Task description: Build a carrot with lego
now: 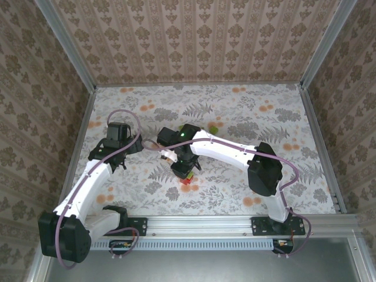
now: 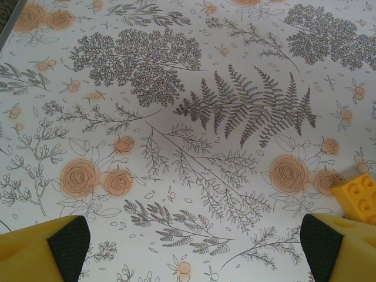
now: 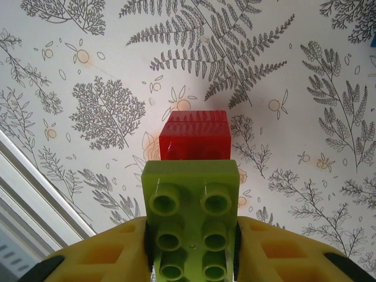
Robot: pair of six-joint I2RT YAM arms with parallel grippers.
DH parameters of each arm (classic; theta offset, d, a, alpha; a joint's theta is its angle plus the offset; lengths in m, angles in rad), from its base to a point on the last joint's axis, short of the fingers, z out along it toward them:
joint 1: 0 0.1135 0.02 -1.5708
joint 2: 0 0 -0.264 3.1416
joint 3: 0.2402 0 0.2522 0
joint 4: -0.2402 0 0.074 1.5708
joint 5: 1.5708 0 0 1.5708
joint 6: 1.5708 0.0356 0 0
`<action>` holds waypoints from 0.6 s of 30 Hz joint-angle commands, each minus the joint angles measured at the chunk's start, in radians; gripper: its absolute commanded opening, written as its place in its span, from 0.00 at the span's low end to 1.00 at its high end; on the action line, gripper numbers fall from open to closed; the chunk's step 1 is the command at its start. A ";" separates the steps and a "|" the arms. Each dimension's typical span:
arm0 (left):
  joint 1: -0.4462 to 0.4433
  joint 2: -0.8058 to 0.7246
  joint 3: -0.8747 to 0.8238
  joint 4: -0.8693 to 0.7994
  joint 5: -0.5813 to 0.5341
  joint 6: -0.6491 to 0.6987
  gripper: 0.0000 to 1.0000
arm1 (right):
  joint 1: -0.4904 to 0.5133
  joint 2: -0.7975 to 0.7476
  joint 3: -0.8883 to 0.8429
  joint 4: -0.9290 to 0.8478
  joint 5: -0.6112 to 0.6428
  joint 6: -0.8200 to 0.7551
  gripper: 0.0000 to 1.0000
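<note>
My right gripper (image 3: pixel 191 238) is shut on an oblong green lego brick (image 3: pixel 191 202) whose studs face the wrist camera. Just past the green brick's far end is a red brick (image 3: pixel 195 135); I cannot tell whether the two touch. From above, the right gripper (image 1: pixel 183 166) and that red brick (image 1: pixel 189 180) are at mid-table. My left gripper (image 2: pixel 197 238) is open above bare tablecloth, with an orange-yellow brick (image 2: pixel 359 198) beside its right finger. In the top view the left gripper (image 1: pixel 128 144) sits left of the right one. The carrot is out of view.
Another green brick (image 1: pixel 214 127) lies further back on the flowered tablecloth (image 1: pixel 264 117). A blue sliver (image 3: pixel 373 40) touches the right edge of the right wrist view. A metal rail (image 1: pixel 235 222) runs along the near edge, and patterned walls close in the other sides.
</note>
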 commanded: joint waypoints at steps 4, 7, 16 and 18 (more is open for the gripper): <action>-0.004 -0.001 0.025 -0.013 -0.013 0.016 0.95 | 0.012 0.108 -0.032 -0.041 -0.001 -0.012 0.36; -0.004 0.000 0.026 -0.014 -0.013 0.018 0.95 | 0.012 0.125 -0.037 -0.044 -0.003 -0.017 0.36; -0.004 -0.001 0.026 -0.013 -0.013 0.018 0.95 | 0.012 0.139 -0.067 -0.038 -0.010 -0.023 0.35; -0.004 -0.001 0.024 -0.012 -0.014 0.019 0.95 | 0.012 0.138 -0.067 -0.033 -0.010 -0.024 0.34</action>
